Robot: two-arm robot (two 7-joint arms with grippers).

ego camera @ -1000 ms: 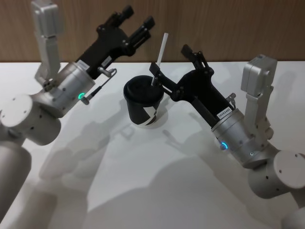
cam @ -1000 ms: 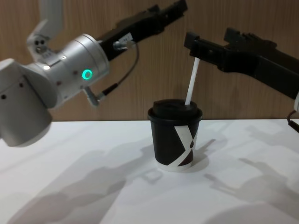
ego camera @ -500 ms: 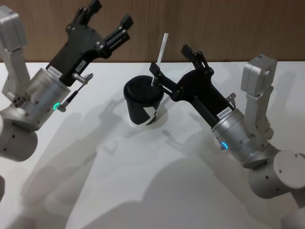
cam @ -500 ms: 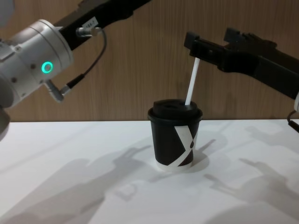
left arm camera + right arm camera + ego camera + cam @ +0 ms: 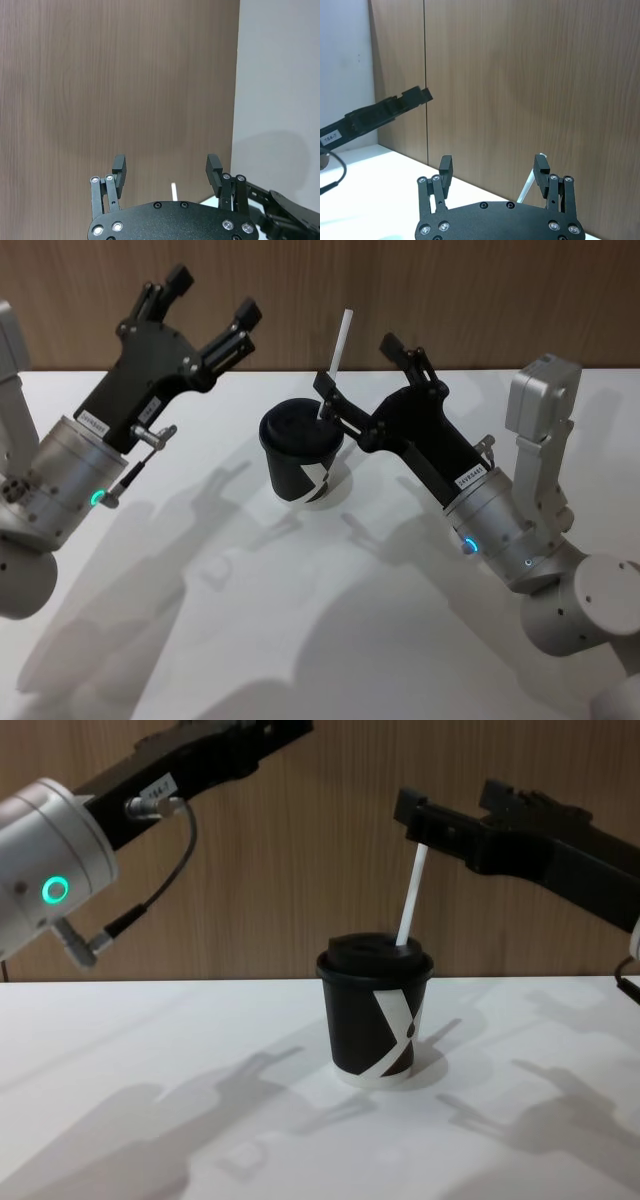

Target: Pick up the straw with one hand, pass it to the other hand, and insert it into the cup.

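The cup (image 5: 302, 457) sits on the white table (image 5: 330, 620) with the straw (image 5: 337, 358) poking up out of its lid, leaning a little. The right gripper (image 5: 362, 365) is just past the cup with its fingers spread apart; the straw stands between them, nothing squeezing it. Farther off to the side, the left gripper (image 5: 212, 297) is up high, well away from the straw, fingers also wide apart and holding nothing.

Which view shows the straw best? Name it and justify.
The chest view: the straw stands tilted in the cup, seen side-on from the lid up to the right gripper's finger. The head view shows it foreshortened, its middle behind the right gripper. Both wrist views catch a short piece.
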